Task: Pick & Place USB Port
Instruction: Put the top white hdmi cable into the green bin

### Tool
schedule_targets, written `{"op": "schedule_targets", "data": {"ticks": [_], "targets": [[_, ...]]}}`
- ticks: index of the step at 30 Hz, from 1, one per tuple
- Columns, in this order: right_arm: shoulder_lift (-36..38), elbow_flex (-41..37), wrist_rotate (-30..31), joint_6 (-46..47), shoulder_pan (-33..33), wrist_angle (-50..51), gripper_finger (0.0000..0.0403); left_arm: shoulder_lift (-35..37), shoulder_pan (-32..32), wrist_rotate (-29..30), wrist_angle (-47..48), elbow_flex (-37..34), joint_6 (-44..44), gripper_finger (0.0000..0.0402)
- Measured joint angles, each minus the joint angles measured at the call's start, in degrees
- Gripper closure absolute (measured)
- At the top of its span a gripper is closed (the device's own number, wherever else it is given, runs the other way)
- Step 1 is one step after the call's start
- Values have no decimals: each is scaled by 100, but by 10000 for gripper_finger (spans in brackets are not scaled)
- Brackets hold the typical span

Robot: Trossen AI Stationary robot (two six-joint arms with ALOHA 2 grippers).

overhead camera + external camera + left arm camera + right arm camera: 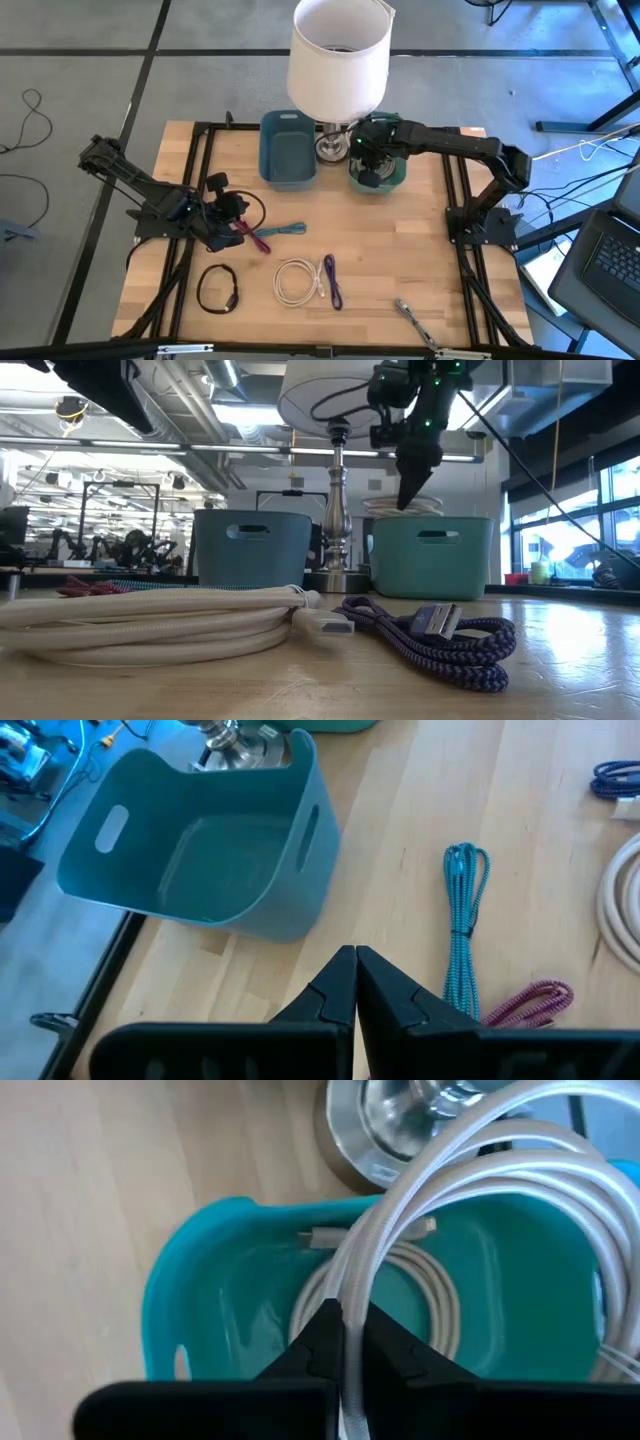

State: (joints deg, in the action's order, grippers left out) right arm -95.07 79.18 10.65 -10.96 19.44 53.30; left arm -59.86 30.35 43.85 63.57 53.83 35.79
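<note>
My right gripper (372, 168) is over the teal-green bin (392, 178) at the back of the table, shut on a white USB cable (440, 1170). The cable's loops reach from the fingers into the bin. In the low view the gripper (408, 500) points down just above the bin's rim (430, 520). My left gripper (355, 958) is shut with nothing in it. It hovers over the wood at the left, near a teal cable (462, 915) and a pink cable (530, 1002) that lie flat on the table. My right gripper pinches one strand of the white cable (352, 1320) between its two fingers, which come from above and point steeply down. The strands rise from the fingers and curve over the bin. A lower loop (432, 1295) and a plug (320, 1237) rest inside the bin.
A blue bin (288, 150) stands left of the lamp (338, 60), whose metal base (400, 1120) is next to the teal-green bin. Toward the near edge lie a white coil (297, 282), a purple cable (332, 282), a black cable (217, 290) and a grey cable (415, 322).
</note>
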Motion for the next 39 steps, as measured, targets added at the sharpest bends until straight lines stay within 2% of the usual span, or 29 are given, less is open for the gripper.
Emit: {"op": "schedule_targets", "data": {"ticks": [5,9,17,32,35,39], "targets": [[-80,-205,4,6,77,16,388,0,0,-119,116,0,2,398],[-81,-712,-19,155,86,-9,388,0,0,-141,122,1,0,398],[-81,-1696,-194,122,177,-1204,388,0,0,230,118,1,-166,398],[-72,-1818,-898,-145,723,-1650,388,0,-2,259,113,-1,50,398],[-72,-1820,-900,-142,733,-1650,367,0,-2,221,111,-1,96,398],[-72,-1821,-893,-124,735,-1676,303,0,0,141,100,-1,208,398]]}}
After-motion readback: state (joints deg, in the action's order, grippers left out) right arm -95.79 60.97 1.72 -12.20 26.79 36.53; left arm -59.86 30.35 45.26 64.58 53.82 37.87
